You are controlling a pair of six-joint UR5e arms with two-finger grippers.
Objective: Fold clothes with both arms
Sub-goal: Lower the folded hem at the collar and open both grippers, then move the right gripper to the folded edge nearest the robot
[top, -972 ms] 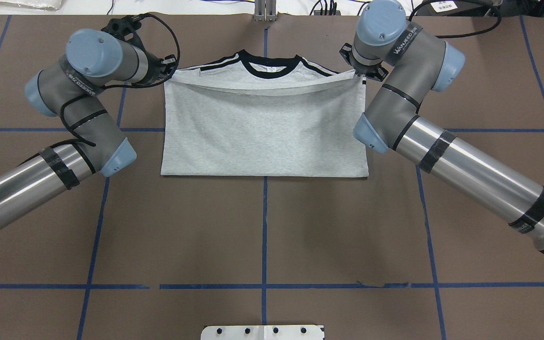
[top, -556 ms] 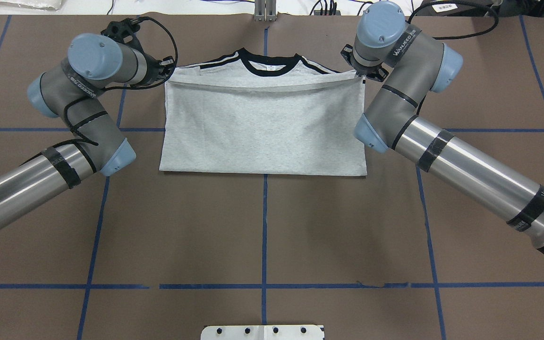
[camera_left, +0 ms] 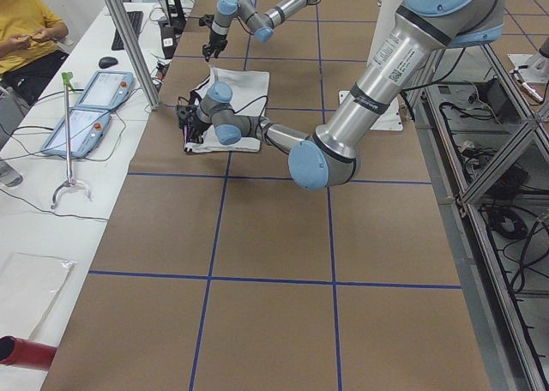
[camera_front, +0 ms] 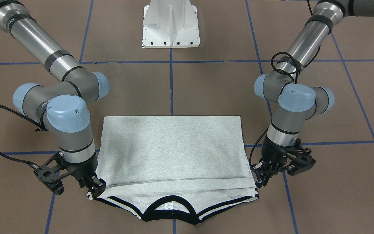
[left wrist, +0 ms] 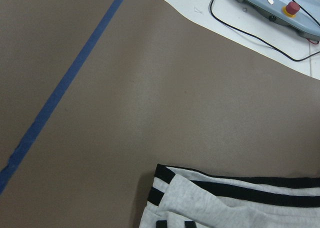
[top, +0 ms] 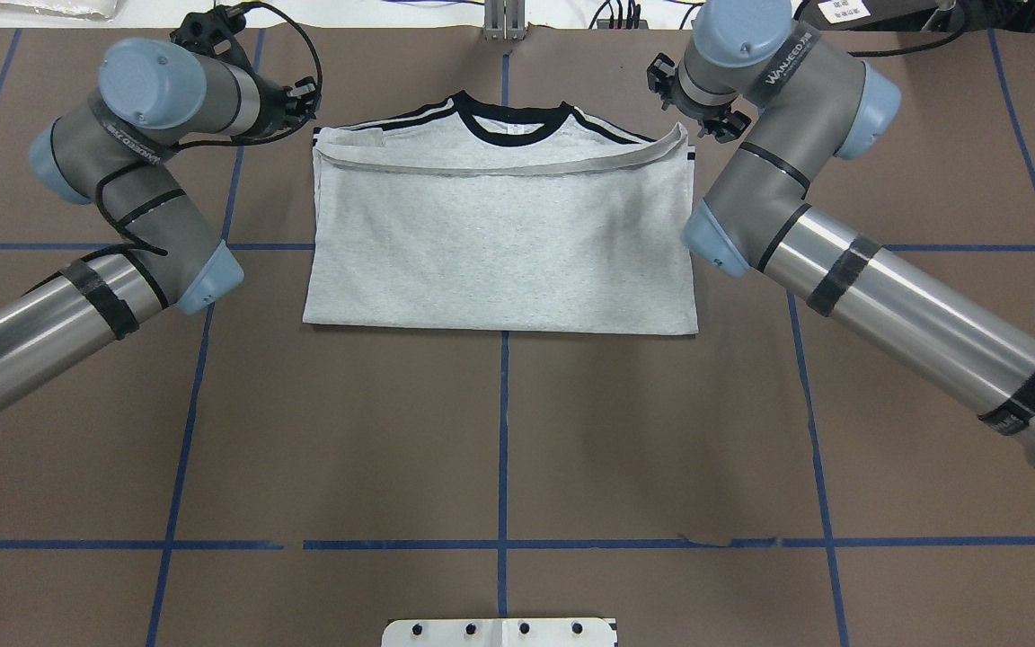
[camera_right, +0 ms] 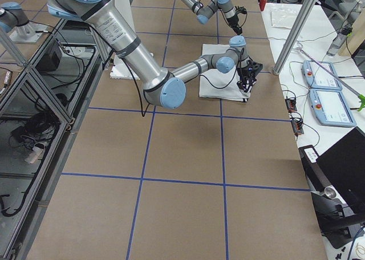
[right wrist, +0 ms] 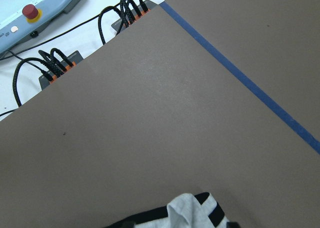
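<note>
Both hands are sitting at the far corners of the folded cloth. The right hand [camera_front: 95,188] is standing with its fingertips at the right shoulder corner, hovering above it, and the left hand [camera_front: 263,178] is hanging just beside the left shoulder corner. Both are partly open, the right wider than the left, though whether the fingers of either are moving I cannot tell. The brown worktop [top: 347,431], crossed by blue tape lines [top: 502,431], is stretching broadly between the near fold and the white base [camera_front: 171,24]. Narrower strips are running along both side edges. The right arm [top: 886,296] is reaching in from its side, its elbow cap overlapping the right side edge in the overhead view. The left arm [top: 77,296] is bending with its elbow cap near the left side edge but apart from it. The grey T-shirt [top: 499,243] is lying flat at the far middle of the worktop, folded in half, with a straight fold edge facing the robot. Its hem [top: 499,169] is running across just short of the collar, its right end curling up slightly. Beyond the hem the black neckband [top: 513,126] and the black shoulder stripes [top: 410,119] are showing near the worktop's far edge.
</note>
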